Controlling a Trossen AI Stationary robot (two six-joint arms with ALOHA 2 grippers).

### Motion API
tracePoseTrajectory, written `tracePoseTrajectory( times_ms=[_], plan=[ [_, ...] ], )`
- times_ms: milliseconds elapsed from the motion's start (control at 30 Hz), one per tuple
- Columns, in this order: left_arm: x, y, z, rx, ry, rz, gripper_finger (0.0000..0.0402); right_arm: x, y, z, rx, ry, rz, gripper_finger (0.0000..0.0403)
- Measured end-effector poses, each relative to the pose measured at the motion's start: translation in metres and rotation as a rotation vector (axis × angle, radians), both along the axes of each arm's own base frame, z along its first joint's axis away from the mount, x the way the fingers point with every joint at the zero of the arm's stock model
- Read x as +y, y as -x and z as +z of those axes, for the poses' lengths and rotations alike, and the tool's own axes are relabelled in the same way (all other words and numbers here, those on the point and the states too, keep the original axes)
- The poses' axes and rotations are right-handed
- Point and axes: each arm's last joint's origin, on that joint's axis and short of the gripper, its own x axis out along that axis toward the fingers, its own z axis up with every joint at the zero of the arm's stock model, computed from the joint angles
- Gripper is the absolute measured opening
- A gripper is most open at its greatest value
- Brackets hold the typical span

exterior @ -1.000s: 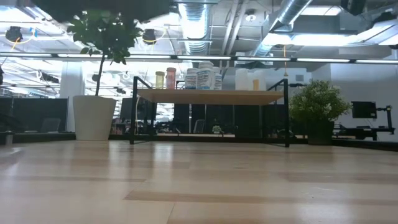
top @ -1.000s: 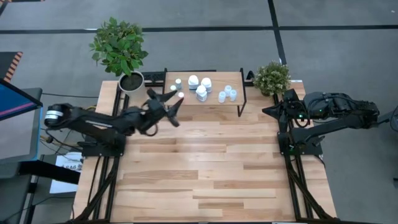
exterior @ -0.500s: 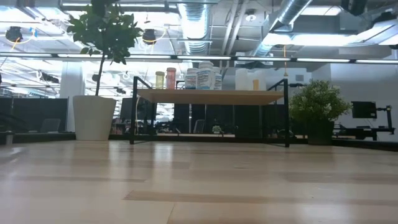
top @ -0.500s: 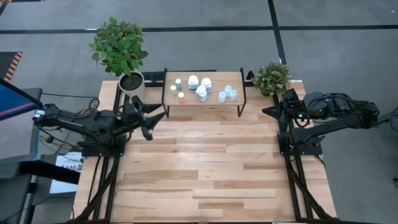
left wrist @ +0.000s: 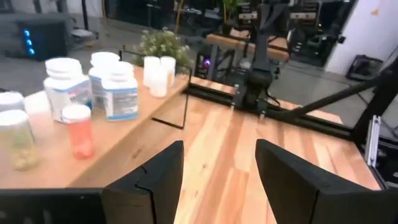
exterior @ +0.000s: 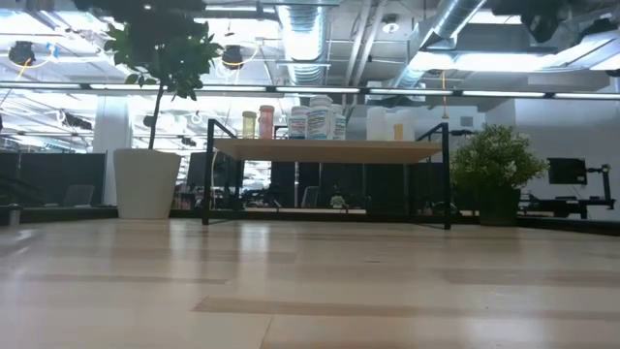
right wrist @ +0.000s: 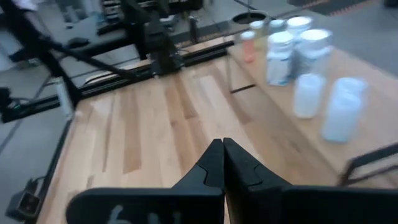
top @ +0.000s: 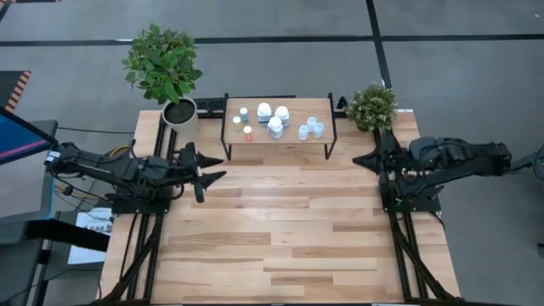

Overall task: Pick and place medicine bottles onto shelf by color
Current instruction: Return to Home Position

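The shelf [top: 279, 136] stands at the table's far edge on thin black legs. On it the medicine bottles stand upright in groups. Three small tinted ones [top: 243, 121] are at its left end, three white ones [top: 274, 116] in the middle and three pale-blue ones [top: 311, 128] at the right. My left gripper [top: 218, 167] hovers open and empty left of the shelf's near left corner, pointing toward the table's right. Its wrist view shows the orange bottle [left wrist: 78, 127] and the white bottles [left wrist: 118, 93] ahead. My right gripper [top: 357, 160] is shut and empty, right of the shelf.
A leafy plant in a white pot [top: 179, 111] stands at the far left corner and a small bushy plant [top: 371, 106] at the far right. The wide plank tabletop [top: 280, 229] stretches in front of the shelf.
My left gripper has drawn back from the shelf's left end, where the tinted bottles stand, toward the table's left and near side, and has tipped up to about level, staying open. The bottles stay standing. My right gripper has sunk a little.
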Motion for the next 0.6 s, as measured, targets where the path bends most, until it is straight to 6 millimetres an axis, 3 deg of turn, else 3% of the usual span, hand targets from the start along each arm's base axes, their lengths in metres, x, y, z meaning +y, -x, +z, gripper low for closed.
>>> tracePoseTrajectory(
  times_ms=[233,433,600],
  plan=[
    [0.001,0.013,-0.026,-0.103,0.093,-0.007,0.0189,0.008,0.006,-0.040,-0.153,0.002,0.110,0.0013],
    [-0.001,0.029,-0.031,-0.207,-0.005,-0.072,0.0189,0.013,0.013,-0.052,-0.277,0.135,0.221,0.0013],
    [0.000,0.036,-0.052,-0.227,-0.014,-0.085,0.0189,0.016,0.013,-0.079,-0.335,0.154,0.261,0.0013]
  ],
)
